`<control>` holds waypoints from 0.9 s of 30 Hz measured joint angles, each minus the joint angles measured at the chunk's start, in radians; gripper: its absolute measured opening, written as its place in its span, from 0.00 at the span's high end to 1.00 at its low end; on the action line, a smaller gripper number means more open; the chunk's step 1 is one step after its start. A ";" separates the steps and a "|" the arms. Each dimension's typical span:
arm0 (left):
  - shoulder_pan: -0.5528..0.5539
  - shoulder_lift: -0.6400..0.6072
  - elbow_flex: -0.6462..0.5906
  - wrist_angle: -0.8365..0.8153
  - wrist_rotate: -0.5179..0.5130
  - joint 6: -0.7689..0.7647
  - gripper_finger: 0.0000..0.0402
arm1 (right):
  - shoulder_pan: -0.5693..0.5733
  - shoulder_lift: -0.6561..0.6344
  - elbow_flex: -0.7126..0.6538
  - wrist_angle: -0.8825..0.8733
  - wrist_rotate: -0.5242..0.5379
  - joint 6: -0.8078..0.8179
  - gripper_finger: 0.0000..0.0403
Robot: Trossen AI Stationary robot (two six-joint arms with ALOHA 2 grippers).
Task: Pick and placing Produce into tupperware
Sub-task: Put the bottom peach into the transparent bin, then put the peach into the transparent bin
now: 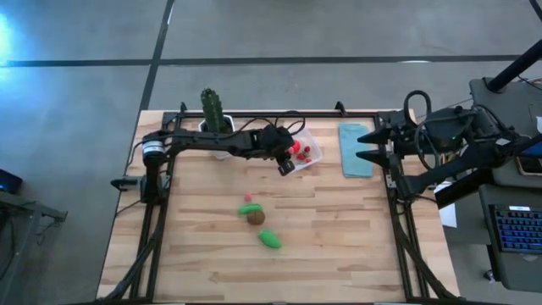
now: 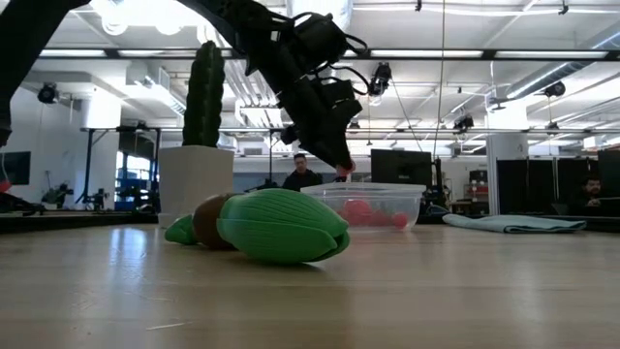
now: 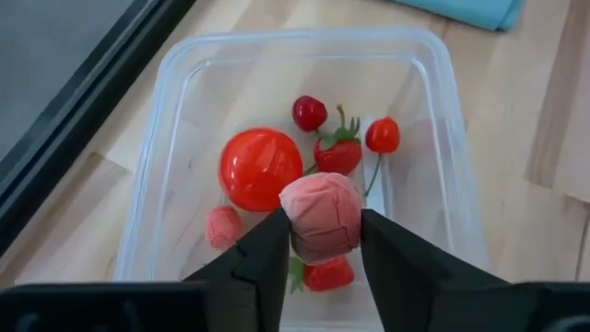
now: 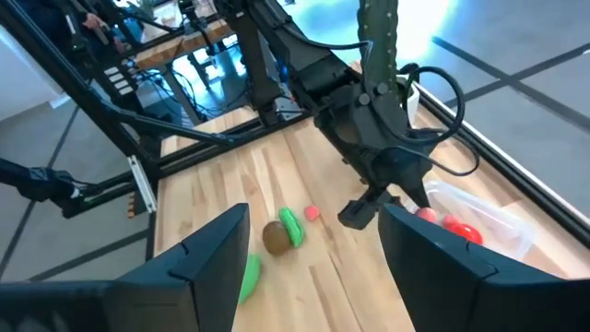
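I held the left gripper (image 3: 323, 242) over the tupperware (image 3: 441, 111), its fingers pinching a pink round piece (image 3: 322, 217) across its middle; it looked light, firm, likely to roll once released.

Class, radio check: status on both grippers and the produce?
Left gripper shut on pink piece above tupperware. Right gripper open, parked. Nothing blocking.
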 joint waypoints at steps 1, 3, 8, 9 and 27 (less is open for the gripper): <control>0.002 0.000 -0.002 0.000 0.000 0.001 0.70 | 0.000 0.000 0.000 0.000 0.003 -0.005 0.42; 0.005 0.000 -0.003 0.003 0.000 0.001 0.65 | 0.000 0.000 0.000 0.000 0.018 -0.009 0.42; 0.015 0.000 -0.006 0.003 -0.001 0.000 0.53 | 0.000 0.001 0.000 0.000 0.029 -0.009 0.42; 0.017 0.000 -0.006 0.006 -0.001 0.001 0.51 | 0.000 0.001 0.000 0.000 0.028 -0.009 0.42; -0.150 -0.358 -0.241 -0.325 0.094 0.142 0.58 | -0.001 0.001 0.000 -0.004 0.085 -0.010 0.42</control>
